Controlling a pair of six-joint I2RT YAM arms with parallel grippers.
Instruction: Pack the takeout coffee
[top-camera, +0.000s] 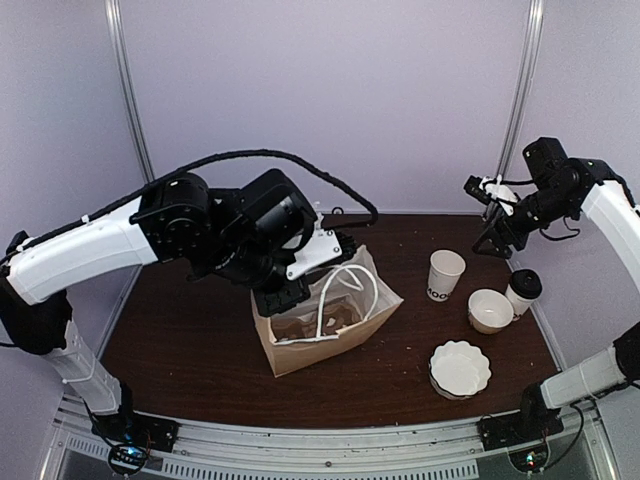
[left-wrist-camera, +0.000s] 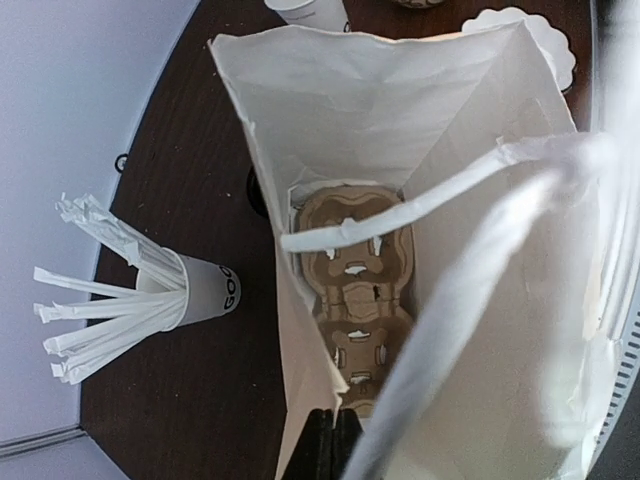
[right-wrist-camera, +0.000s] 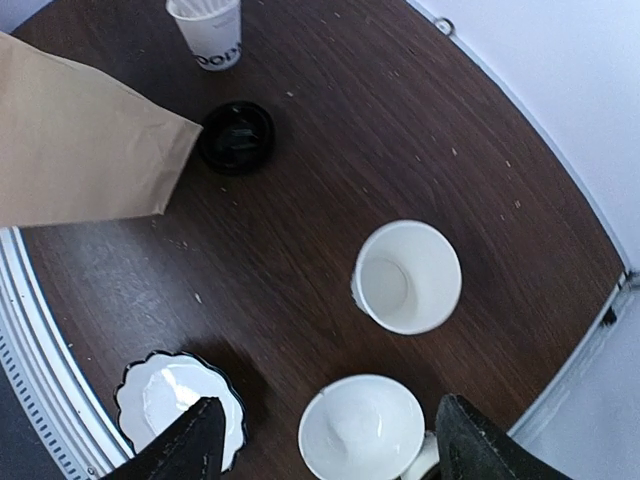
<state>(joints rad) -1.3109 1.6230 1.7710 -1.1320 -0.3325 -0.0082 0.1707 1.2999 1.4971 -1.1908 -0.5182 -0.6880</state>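
Note:
The takeout coffee (top-camera: 522, 289), a white cup with a black lid, stands at the table's right edge beside a white bowl (top-camera: 489, 310). In the right wrist view only a sliver of it shows, under the right finger. My right gripper (top-camera: 497, 240) is open and empty, high above the bowl (right-wrist-camera: 360, 428); it also shows in the right wrist view (right-wrist-camera: 328, 410). My left gripper (top-camera: 283, 298) is shut on the rim of the brown paper bag (top-camera: 325, 325) and holds it open; it also shows in the left wrist view (left-wrist-camera: 340, 435). A cardboard cup carrier (left-wrist-camera: 355, 290) lies inside the bag.
A lidless white cup (top-camera: 445, 273) stands left of the bowl and also shows in the right wrist view (right-wrist-camera: 407, 277). A scalloped plate (top-camera: 460, 368) sits near the front. A cup holding straws (left-wrist-camera: 195, 290) stands behind the bag. A loose black lid (right-wrist-camera: 236, 135) lies by the bag.

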